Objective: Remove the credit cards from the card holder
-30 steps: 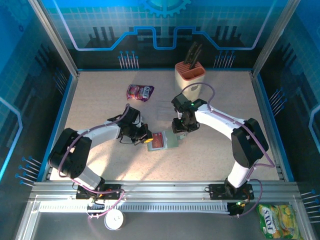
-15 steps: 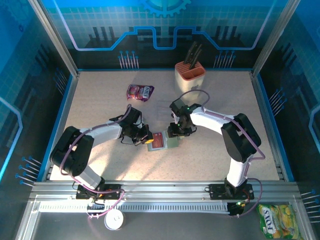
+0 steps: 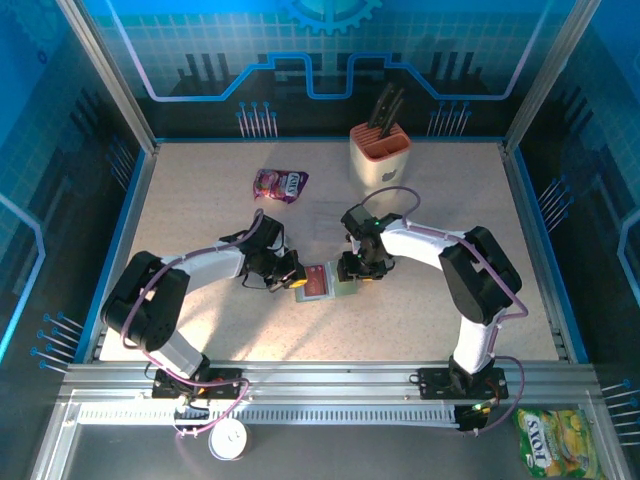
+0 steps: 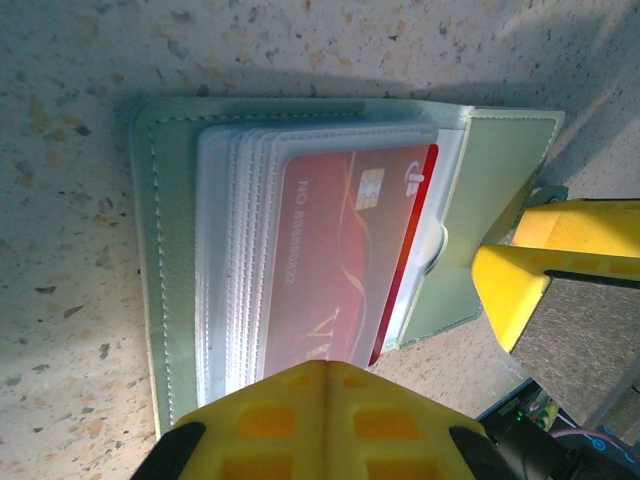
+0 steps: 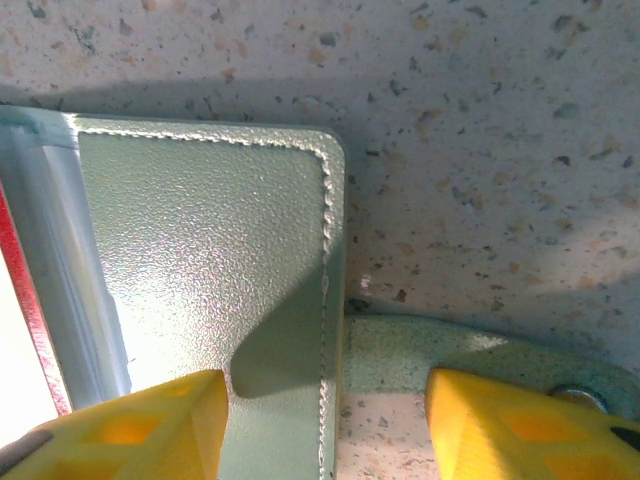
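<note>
My left claw [image 4: 325,378] is pressed together, tips at the near edge of the open wallet [image 4: 172,250], over the end of the red card [image 4: 340,250]. Can't tell if anything is pinched between them. The red card sits in the top clear sleeve [image 4: 235,270], just ahead of those tips. My right claw [image 5: 325,420] is spread, one finger above the wallet's cover, the other above the snap tab [image 5: 470,345]. Wallet lies flat on the speckled table [image 5: 480,120].
</note>
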Robot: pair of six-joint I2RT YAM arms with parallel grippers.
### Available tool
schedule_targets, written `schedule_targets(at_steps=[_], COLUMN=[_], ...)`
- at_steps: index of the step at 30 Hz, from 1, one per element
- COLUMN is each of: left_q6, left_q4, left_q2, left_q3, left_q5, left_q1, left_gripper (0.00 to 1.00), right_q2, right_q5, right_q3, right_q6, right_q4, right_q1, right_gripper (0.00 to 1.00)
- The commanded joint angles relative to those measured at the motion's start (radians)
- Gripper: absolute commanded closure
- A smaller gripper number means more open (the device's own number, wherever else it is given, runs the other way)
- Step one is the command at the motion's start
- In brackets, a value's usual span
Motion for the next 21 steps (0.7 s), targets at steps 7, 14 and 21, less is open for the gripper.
schedule_targets(at_steps=[7, 14, 21], left_q6=[-0.016, -0.018, -0.021], left_q4=[-0.016, -0.015, -0.012], left_q2=[0.030, 0.039, 0.054], left_q3=[0.026, 0.039, 0.064], left_q5=[0.009, 0.017, 0.015], left_q1=[-0.004, -0.012, -0.021], left_gripper=[0.99, 0.99, 0.99], right_q2=[-0.049, -0.078, -0.096], right_q5=[-0.022, 0.007, -0.102], right_q3=[-0.018, 0.014, 0.012], right_q6=[0.048, 0.047, 0.064], right_q4=[-0.044, -0.073, 0.032], right_q1=[0.029, 0.039, 0.039], right_gripper=[0.43, 0.43, 0.45])
